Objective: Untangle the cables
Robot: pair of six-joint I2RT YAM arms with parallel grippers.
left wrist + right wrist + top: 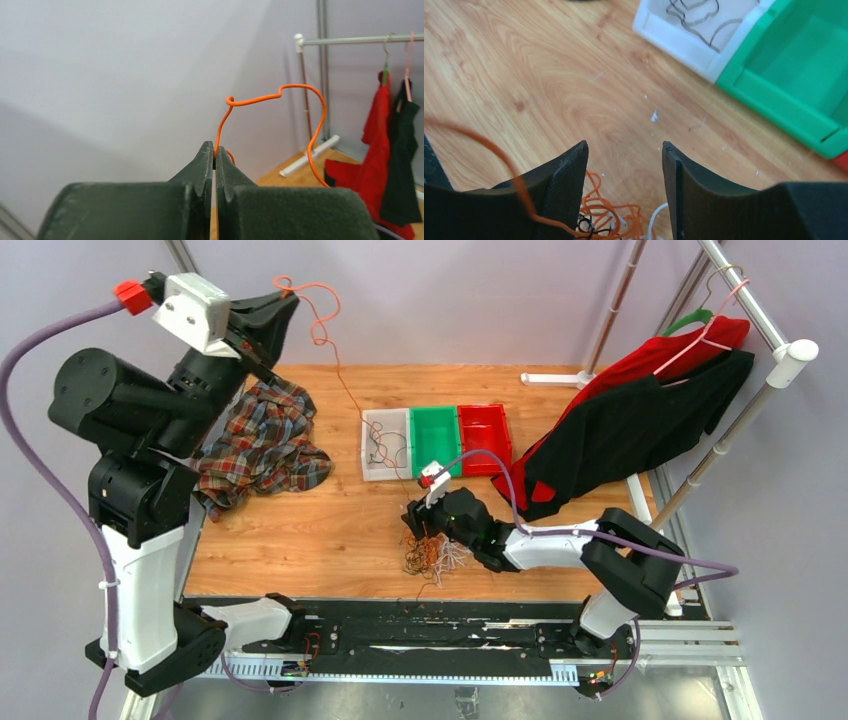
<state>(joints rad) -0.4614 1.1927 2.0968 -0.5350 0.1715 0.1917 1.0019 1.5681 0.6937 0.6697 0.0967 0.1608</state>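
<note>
The wooden table (pixel 330 530) carried a crumpled plaid shirt (pixel 260 445) at its left and, farther back, a row of three bins: white bin (pixel 385 476), green bin (pixel 432 435), red bin (pixel 483 430). The white one held a dark cable (pixel 694 15).

The left arm stood raised high above the table's left side. The left gripper (pixel 214 150) was clamped narrow on one orange cable (pixel 300 87), whose free end curled above the jaws while the rest slanted down past the bins toward the front of the table.

There the right gripper (pixel 624 150) hung low with its jaws wide apart and orange and white strands showing between them, just behind the heap of cables (pixel 435 558) – a knot of orange, white and black strands near the front edge.

The step in hand looked like drawing one orange strand out of the knot. The next move probably called for the right gripper to pin the heap – or pinch a crossing strand – so the lifted cable could slip free rather than drag the whole tangle.
</note>
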